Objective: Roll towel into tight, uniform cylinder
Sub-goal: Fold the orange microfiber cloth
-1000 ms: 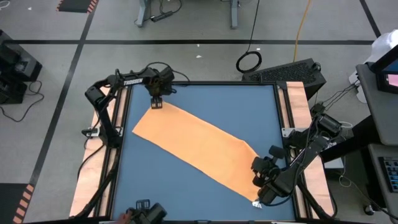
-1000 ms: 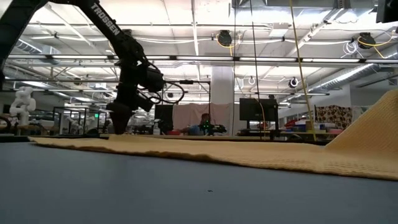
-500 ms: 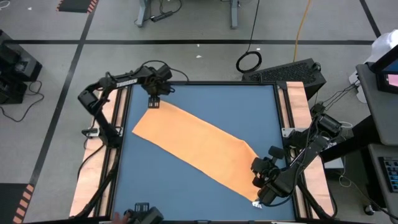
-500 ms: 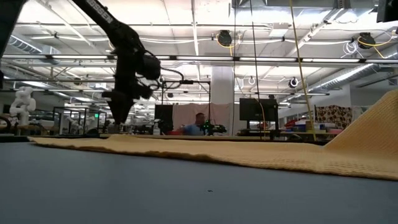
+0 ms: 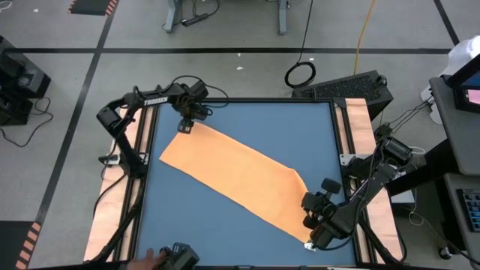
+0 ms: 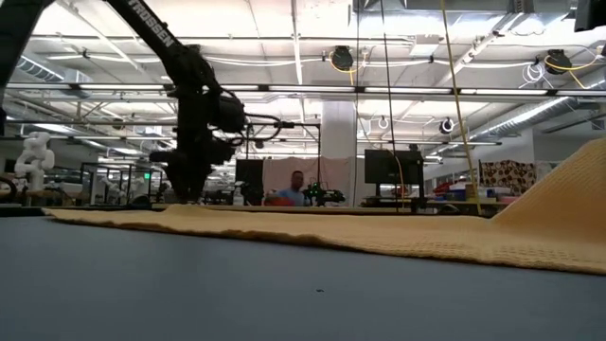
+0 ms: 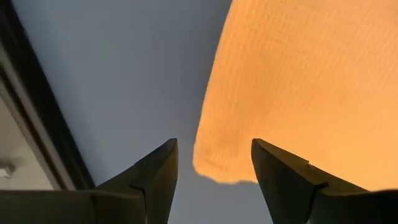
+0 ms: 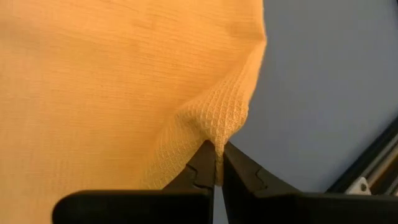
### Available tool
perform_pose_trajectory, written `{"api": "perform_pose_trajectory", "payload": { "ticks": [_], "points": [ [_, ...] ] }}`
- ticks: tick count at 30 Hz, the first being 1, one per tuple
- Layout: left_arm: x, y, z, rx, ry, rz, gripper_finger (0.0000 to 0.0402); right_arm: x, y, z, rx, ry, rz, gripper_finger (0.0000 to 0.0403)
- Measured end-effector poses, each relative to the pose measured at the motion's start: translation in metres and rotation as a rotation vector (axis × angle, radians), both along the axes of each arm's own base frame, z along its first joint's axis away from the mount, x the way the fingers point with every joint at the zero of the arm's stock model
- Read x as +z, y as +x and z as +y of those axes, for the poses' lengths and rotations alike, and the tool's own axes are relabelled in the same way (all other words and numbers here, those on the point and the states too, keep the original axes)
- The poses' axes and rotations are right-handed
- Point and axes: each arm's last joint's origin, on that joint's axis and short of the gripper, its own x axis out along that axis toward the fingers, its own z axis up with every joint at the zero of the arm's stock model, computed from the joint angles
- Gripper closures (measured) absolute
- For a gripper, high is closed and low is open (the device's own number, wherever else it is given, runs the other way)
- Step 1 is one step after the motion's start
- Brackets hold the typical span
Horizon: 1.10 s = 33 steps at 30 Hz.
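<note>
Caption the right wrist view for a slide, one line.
Right gripper shut on a pinched fold of the orange towel, lifting it off the blue table.

- The towel (image 8: pixel 112 81) is showing a soft woven cloth with a rough waffle texture, matt.
- The worktop (image 5: pixel 300 135) is looking smooth and matt, blue-grey.
- The left hand (image 7: pixel 211 171) fingers (image 7: pixel 155 174) are appearing as dark, matt plastic.
- The worktop side rails (image 5: pixel 360 127) are looking like pale wood.
</note>
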Motion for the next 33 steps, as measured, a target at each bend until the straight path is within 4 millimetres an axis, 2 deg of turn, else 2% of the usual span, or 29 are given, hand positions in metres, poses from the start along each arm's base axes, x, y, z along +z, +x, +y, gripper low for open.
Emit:
{"api": "perform_pose_trajectory", "payload": {
  "ticks": [7, 13, 17, 23, 24, 28, 33],
  "points": [
    [-0.022, 0.001, 0.011, -0.036, 0.016, 0.068, 0.0191, -0.001, 0.002, 0.003, 0.017, 0.027, -0.015, 0.0397],
    [-0.024, -0.006, 0.017, -0.019, 0.009, 0.082, 0.02, -0.001, 0.002, 0.003, 0.032, 0.025, -0.006, 0.0397],
    [-0.024, -0.008, 0.019, -0.018, -0.016, 0.054, 0.0246, -0.001, 0.002, 0.003, 0.032, 0.023, -0.007, 0.0397],
    [-0.026, -0.005, 0.017, -0.01, -0.069, 0.002, 0.0376, -0.001, 0.002, 0.002, 0.029, 0.019, -0.004, 0.0397],
    [-0.026, -0.004, 0.016, 0.017, -0.068, 0.002, 0.0387, -0.001, 0.001, 0.002, 0.023, 0.014, -0.004, 0.0397],
    [-0.024, 0.001, 0.015, 0.143, 0.02, 0.029, 0.0392, 0.002, 0.0, -0.006, -0.044, -0.051, -0.008, 0.0397],
    [0.001, 0.003, 0.011, 0.311, 0.215, 0.045, 0.0396, 0.011, -0.003, -0.027, -0.152, -0.227, 0.018, 0.0397]
  ]
}}
